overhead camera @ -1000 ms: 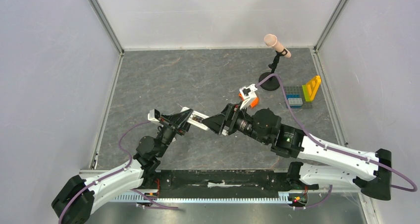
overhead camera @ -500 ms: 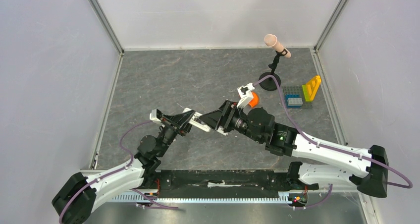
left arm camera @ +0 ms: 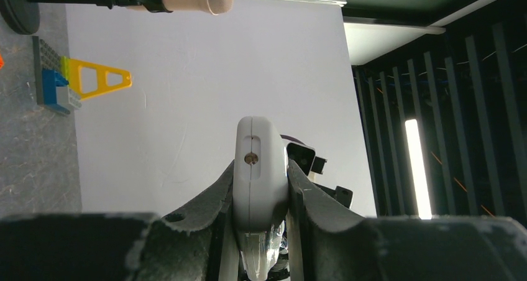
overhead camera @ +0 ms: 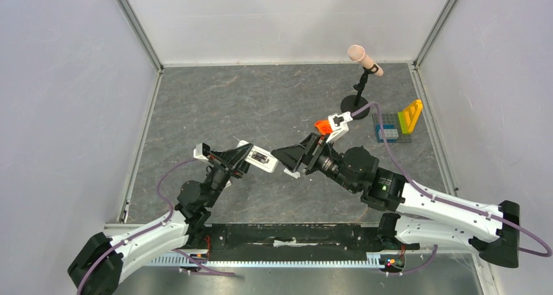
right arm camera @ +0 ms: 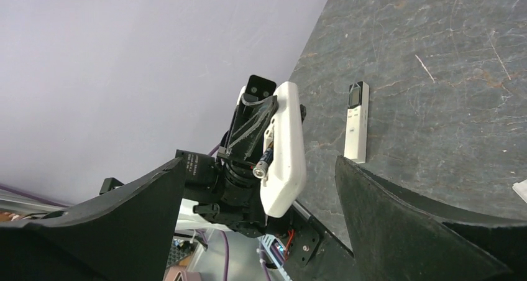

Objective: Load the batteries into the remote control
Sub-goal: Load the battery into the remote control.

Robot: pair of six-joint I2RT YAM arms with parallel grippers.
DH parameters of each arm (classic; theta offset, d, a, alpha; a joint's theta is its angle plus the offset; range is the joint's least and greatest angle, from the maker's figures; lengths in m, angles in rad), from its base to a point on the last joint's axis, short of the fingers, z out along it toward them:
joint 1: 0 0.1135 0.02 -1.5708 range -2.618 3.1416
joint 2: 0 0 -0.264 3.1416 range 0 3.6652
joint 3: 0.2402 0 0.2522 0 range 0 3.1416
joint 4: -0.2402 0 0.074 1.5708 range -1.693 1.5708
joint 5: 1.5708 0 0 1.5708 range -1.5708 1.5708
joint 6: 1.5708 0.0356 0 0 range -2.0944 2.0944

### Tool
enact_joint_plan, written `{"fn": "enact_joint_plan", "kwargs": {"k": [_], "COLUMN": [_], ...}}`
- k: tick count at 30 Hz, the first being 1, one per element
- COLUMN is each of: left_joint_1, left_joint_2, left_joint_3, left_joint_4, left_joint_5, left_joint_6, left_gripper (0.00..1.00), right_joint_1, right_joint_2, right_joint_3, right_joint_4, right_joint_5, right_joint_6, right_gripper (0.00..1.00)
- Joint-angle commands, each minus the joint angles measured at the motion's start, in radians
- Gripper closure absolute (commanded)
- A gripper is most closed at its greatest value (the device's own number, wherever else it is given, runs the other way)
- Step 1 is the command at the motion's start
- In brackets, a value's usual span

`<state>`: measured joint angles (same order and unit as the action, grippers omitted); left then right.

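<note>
Looking through your right wrist view, you see the left end effector [overhead camera: 239, 156] clamped on the remote control [right arm camera: 283, 150], which it holds raised off the counter [overhead camera: 261, 99]. A battery [right arm camera: 263, 164] sits in the remote's recess with one end poking out. Your right end effector [overhead camera: 283, 164] stands spread apart, gripping nothing, just beside the remote's free end.

White remote control [right arm camera: 287, 149]; battery [right arm camera: 263, 163] dark, perhaps purple; grey veined table [overhead camera: 261, 99]; yellow-blue bricks [overhead camera: 399, 124].
</note>
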<state>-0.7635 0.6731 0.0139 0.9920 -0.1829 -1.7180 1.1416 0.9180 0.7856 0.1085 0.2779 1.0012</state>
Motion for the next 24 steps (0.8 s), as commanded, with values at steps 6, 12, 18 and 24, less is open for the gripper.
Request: {"fn": "enact_joint_plan", "kwargs": {"k": [6, 12, 18, 24], "left_joint_1": [0.0, 0.0, 0.0, 0.0], "left_joint_2": [-0.008, -0.009, -0.011, -0.009], "left_joint_3": [0.035, 0.041, 0.046, 0.044], "left_joint_4": [0.048, 0.043, 0.023, 0.021], "left_joint_5": [-0.017, -0.012, -0.001, 0.0], "left_joint_6": [-0.014, -0.014, -0.005, -0.001], "left_gripper": [0.98, 0.98, 0.98, 0.98], "right_joint_1": [0.002, -0.013, -0.037, -0.048], "right_joint_2": [0.095, 0.127, 0.128, 0.126], "right_joint_3": [0.053, 0.042, 0.021, 0.012], "right_joint_4": [-0.021, 0.0, 0.018, 0.029], "right_joint_5": [-0.089, -0.127, -0.153, -0.163], "right_joint_6": [-0.015, 0.052, 0.075, 0.081], "right_gripper": [0.08, 0.19, 0.23, 0.21]}}
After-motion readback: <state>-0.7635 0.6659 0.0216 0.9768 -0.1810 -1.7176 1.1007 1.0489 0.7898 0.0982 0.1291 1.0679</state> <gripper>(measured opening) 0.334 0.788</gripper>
